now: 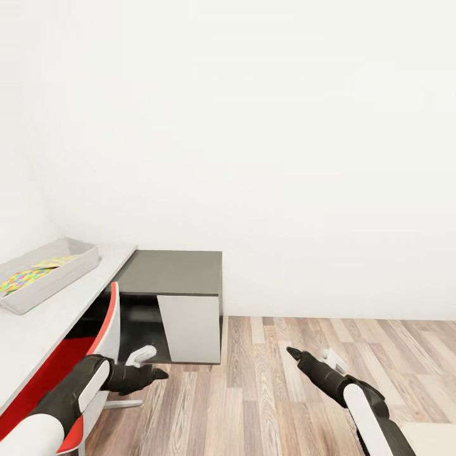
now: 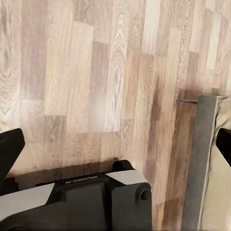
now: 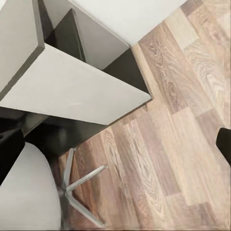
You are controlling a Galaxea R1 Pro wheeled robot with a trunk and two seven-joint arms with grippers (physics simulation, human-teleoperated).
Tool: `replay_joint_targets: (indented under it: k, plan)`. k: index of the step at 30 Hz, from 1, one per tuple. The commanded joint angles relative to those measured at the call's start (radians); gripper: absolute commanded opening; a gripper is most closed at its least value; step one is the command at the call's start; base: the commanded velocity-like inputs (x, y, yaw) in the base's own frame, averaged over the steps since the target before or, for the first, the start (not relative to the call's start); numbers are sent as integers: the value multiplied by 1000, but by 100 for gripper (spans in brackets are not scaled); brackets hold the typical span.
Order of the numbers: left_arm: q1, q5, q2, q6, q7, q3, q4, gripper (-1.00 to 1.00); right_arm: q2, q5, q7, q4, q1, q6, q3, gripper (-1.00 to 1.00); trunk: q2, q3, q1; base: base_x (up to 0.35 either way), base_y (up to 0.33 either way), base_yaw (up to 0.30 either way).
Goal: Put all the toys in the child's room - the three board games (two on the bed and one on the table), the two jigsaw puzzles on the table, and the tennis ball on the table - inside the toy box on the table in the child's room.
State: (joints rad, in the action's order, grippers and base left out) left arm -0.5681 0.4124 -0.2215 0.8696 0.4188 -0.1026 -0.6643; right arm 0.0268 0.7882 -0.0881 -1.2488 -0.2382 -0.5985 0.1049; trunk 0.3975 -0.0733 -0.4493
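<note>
The light grey toy box (image 1: 71,268) sits on the pale table (image 1: 44,323) at the far left, and a multicolour jigsaw puzzle (image 1: 28,276) lies flat inside it. The board games and the tennis ball are out of view. My left gripper (image 1: 157,373) hangs low beside the chair, well below the table top. Its fingers (image 2: 10,149) stand wide apart over bare floor. My right gripper (image 1: 292,351) hovers over the floor to the right, open and empty, with one fingertip (image 3: 224,144) at the picture's edge. The bed's grey frame (image 2: 201,159) and beige mattress show in the left wrist view.
A red and white chair (image 1: 104,335) stands tucked against the table, its metal legs (image 3: 79,185) on the floor. The lower dark grey section (image 1: 172,272) with a white cabinet panel (image 1: 193,326) adjoins the table. Wood-plank floor (image 1: 297,329) spreads right, under a plain white wall.
</note>
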Motion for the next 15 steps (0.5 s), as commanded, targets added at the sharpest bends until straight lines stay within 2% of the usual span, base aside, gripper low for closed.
replay_joint_targets:
  k: [1,4,5,7,8,9,10,12,14,15]
  plan:
    - [-1,-3,-1,-11,2,-4,23,100,0,2,-19,18,-1,-3,-1,100,2,-2,-1,0,0,0]
    - [-1,-38,0,-91,-1,-13,135,100,-4,-65,-67,127,-1,4,-6,100,2,-2,-1,0,0,0]
    - [-1,-61,0,-129,-3,-21,180,100,-8,-102,-79,176,-1,7,-6,100,2,-2,-1,0,0,0]
    - [-1,-86,0,-169,-4,-28,227,100,-11,-141,-87,230,-1,12,-6,100,2,-2,-1,0,0,0]
    - [-1,-111,1,-212,-5,-32,277,100,-13,-180,-92,290,-1,26,-6,100,2,-2,-1,0,0,0]
    - [-1,-122,2,-234,-5,-34,303,100,-14,-199,-94,320,-1,38,-6,100,2,-2,-1,0,0,0]
    - [-1,-141,5,-281,-6,-36,356,100,-14,-233,-96,382,-1,70,-5,100,2,-2,-1,0,0,0]
    - [0,-155,10,-329,-11,-38,409,100,-15,-260,-98,443,-1,109,-6,100,2,-2,-1,0,0,0]
    - [2,-176,22,-424,-35,-41,508,100,-16,-297,-100,563,-1,187,-8,100,2,-2,-1,0,0,0]
    - [3,-180,26,-447,-46,-42,530,100,-16,-305,-101,594,-1,205,-9,100,2,-2,-1,0,0,0]
